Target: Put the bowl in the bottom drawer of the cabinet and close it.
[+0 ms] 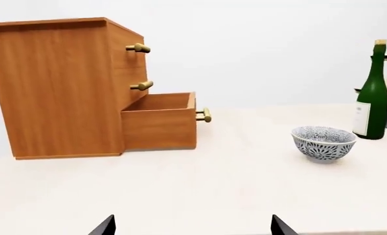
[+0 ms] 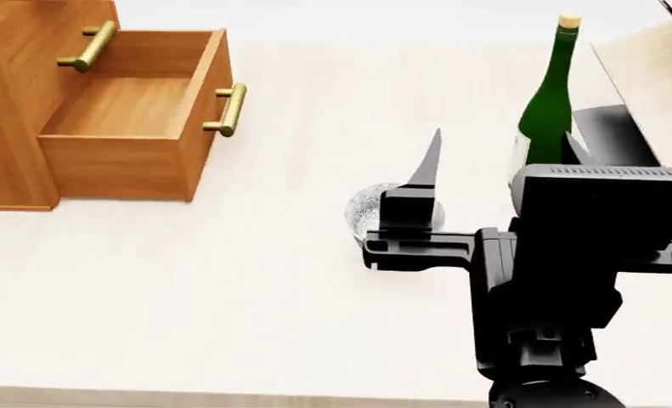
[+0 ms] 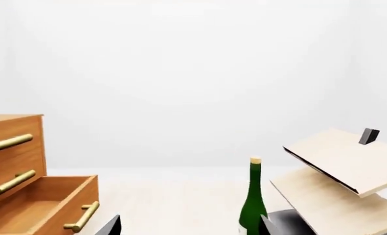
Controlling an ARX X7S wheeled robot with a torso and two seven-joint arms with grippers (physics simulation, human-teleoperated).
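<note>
The bowl (image 1: pixel 323 143), white with a blue-grey pattern, stands upright on the pale table (image 1: pixel 200 186), apart from the cabinet (image 1: pixel 56 88). The bottom drawer (image 1: pixel 159 122) is pulled open and empty (image 2: pixel 126 110). In the head view my right gripper (image 2: pixel 502 144) hangs open high up, well short of the bowl (image 2: pixel 364 217), which shows only partly behind one finger (image 2: pixel 429 166). The right wrist view shows that gripper (image 3: pixel 189 225) open, with the bowl out of view. My left gripper (image 1: pixel 193 225) is open near the table, well short of the bowl, and out of the head view.
A green wine bottle (image 2: pixel 549 106) stands just beyond the bowl, well away from my right gripper. Pale slanted wooden boards (image 3: pixel 343 166) rise to the right of the bottle. The two upper drawers (image 1: pixel 131 63) are shut, their brass handles sticking out.
</note>
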